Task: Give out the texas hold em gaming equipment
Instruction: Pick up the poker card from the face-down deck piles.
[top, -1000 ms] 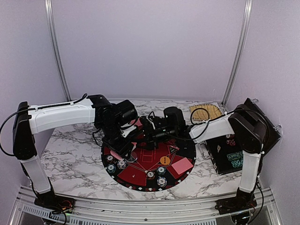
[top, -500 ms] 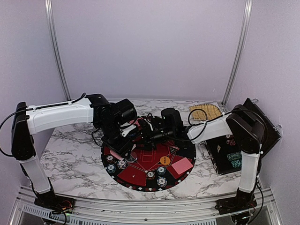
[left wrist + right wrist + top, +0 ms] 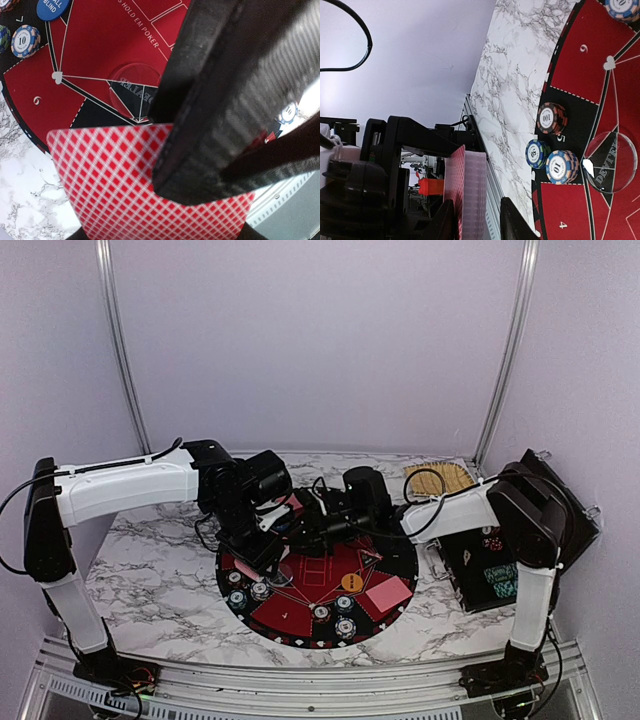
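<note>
Looking down on a grey-veined marble table [image 3: 150, 580], carrying a round black-and-red poker mat [image 3: 285, 618] at its centre. Flanking that mat at 3 o'clock with a black case [image 3: 485, 565] and at 1 o'clock with a woven straw-coloured pad [image 3: 440, 478].

Reaching in from 9 o'clock with the left arm [image 3: 130, 490] and from 3 o'clock with the right arm [image 3: 455, 512], hanging the left wrist over the mat's 11 o'clock edge and the right wrist over its 1 o'clock edge.

Gripping a deck of red-backed playing cards [image 3: 125, 190] in the left gripper [image 3: 272, 545], clamping its jaws on the deck above the mat and turning the diamond-patterned back toward the left wrist camera. Standing astride that same deck with the right gripper [image 3: 476, 207], keeping its jaws part-way apart. Lying close against the red back with one finger [image 3: 445, 220] and sitting just clear of the white card edges with the other finger [image 3: 512, 222], so not pinching the deck.

Lying flat on the mat at 4 o'clock and showing its pink back: a single card [image 3: 388, 592]. Sitting along the mat's rim from 8 to 6 o'clock in short stacks: poker chips [image 3: 345, 628]. Crowding together just beside the clear dealer button [image 3: 610, 162]: three chip stacks [image 3: 561, 166]. Resting between the mat's centre and the single card, at 4 o'clock: an orange button [image 3: 351, 581]. Showing at the top edge of the left wrist view: a blue blind button [image 3: 51, 7], with a ten-marked chip stack [image 3: 25, 41] just beside it.
</note>
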Action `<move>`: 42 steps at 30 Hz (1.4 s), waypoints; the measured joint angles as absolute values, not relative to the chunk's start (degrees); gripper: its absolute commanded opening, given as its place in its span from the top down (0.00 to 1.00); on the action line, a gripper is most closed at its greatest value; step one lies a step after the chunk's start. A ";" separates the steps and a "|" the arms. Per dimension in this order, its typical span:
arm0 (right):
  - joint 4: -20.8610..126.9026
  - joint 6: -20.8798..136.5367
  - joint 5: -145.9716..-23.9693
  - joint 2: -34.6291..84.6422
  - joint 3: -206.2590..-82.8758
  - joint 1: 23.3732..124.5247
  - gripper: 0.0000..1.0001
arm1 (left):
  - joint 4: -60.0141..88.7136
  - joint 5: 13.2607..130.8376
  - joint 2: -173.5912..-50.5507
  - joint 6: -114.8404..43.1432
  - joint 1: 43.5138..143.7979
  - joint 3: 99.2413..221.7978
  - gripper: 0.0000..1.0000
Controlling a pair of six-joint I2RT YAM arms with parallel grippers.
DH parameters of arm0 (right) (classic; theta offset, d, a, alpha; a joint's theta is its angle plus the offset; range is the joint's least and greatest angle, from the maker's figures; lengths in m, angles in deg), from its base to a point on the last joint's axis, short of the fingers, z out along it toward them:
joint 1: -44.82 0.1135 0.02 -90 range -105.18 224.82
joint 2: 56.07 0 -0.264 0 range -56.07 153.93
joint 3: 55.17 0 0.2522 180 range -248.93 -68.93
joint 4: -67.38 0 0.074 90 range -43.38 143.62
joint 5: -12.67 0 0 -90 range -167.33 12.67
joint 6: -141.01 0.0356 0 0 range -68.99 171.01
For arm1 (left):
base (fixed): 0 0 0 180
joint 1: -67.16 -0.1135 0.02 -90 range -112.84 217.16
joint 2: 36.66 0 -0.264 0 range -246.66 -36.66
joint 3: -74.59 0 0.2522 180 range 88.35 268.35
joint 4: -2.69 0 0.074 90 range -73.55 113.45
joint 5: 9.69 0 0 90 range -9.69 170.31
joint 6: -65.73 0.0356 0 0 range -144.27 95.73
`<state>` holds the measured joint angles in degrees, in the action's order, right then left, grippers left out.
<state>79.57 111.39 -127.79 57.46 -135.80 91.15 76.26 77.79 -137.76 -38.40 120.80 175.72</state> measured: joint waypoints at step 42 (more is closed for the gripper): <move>75.35 109.27 -125.78 51.43 -133.23 89.29 0.88 | 76.22 77.87 -137.76 -39.25 120.78 175.59 0.62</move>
<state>75.35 109.27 -125.78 51.43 -133.23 89.29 76.22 77.87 -137.76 -39.25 120.78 175.59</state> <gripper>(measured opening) 0.147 0.668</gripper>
